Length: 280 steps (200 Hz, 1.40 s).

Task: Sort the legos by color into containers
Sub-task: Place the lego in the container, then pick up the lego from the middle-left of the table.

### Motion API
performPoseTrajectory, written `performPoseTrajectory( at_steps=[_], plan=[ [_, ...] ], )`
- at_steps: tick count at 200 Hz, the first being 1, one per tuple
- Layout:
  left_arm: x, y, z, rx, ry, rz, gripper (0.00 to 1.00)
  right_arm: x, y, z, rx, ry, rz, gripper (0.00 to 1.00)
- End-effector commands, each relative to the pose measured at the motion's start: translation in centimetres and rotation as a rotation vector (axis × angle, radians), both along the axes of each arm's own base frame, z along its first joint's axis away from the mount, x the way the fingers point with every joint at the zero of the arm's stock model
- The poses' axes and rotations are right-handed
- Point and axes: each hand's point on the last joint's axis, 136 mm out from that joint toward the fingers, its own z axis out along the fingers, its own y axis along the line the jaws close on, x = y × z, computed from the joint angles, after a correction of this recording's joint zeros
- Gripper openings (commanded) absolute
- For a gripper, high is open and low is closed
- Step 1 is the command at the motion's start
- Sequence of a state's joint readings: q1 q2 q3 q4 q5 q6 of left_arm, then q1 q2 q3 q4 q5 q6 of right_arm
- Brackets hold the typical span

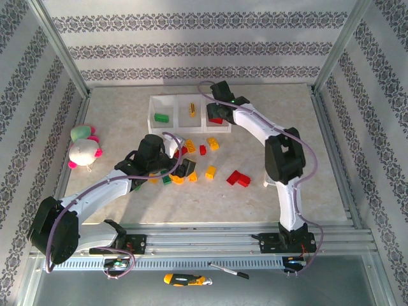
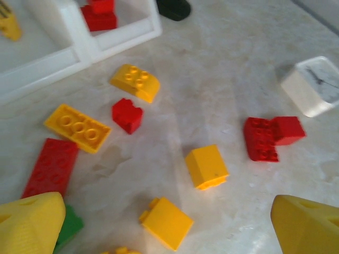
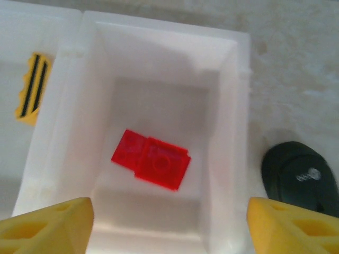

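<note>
**Right arm.** The right fingers are spread wide and hold nothing. They hang directly over the right-end compartment of the white tray. Two red bricks lie touching on that compartment's floor, clear of both fingers. In the middle compartment lies a yellow brick with black stripes. A black mouse sits on the bench just beside the tray's outer wall.

**Tray.** Seen from above, it stands toward the far side of the bench, with its three compartments in a row. A green brick lies in the left one. The striped yellow one is in the middle and the red ones on the right, partly under the right arm.

**Left arm.** The left fingers are spread wide and empty, well above the loose bricks mid-bench. Ahead of them lie several yellow pieces, a small red one, a flat red one and a joined red pair. A green piece sits just beside the left-hand finger. A white block stands near the red pair.

**Other items.** A plush toy lies at the left side of the bench, well apart from the bricks. A screwdriver lies on the near ledge.
</note>
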<state>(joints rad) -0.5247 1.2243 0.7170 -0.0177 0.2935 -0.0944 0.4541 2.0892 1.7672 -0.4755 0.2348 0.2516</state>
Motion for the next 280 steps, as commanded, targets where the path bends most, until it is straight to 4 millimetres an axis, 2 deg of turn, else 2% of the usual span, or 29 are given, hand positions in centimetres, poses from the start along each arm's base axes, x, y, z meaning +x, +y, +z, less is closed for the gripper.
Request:
performPoseTrajectory(
  at_steps=[1,38,56,88,112,155,181,219,280],
  plan=[
    [1.5,2.1,-0.4,0.074,0.001,0.162,0.99,-2.1,-0.7,3.7,0.06,-0.08,0.014,0.81],
    [3.0,4.7,-1.4,0.199,0.079,0.333,0.99,-7.8,-1.0,3.5,0.121,-0.048,0.089,0.87],
    [3.6,5.9,-2.9,0.286,0.154,0.385,0.99,-10.4,-0.6,3.5,0.13,-0.05,0.144,0.88],
    [5.0,8.3,-5.0,0.386,0.283,0.553,0.99,-13.2,0.0,3.2,0.137,-0.048,0.182,0.88],
    [5.8,8.8,-5.9,0.437,0.344,0.594,0.96,-13.9,0.5,3.3,0.142,-0.05,0.198,0.88],
    [6.0,13.2,-7.5,0.448,0.427,0.828,0.92,-13.9,1.0,3.0,0.139,-0.041,0.209,0.88],
    [5.6,14.8,-8.8,0.4,0.489,0.906,0.9,-14.0,1.6,2.8,0.138,-0.02,0.224,0.87],
    [5.4,14.9,-10.9,0.327,0.569,0.926,0.82,-14.2,3.3,3.2,0.079,-0.029,0.288,0.88],
    [4.6,15.5,-13.5,0.371,0.644,0.939,0.57,-14.3,3.8,2.8,0.056,-0.021,0.302,0.88]
  ],
)
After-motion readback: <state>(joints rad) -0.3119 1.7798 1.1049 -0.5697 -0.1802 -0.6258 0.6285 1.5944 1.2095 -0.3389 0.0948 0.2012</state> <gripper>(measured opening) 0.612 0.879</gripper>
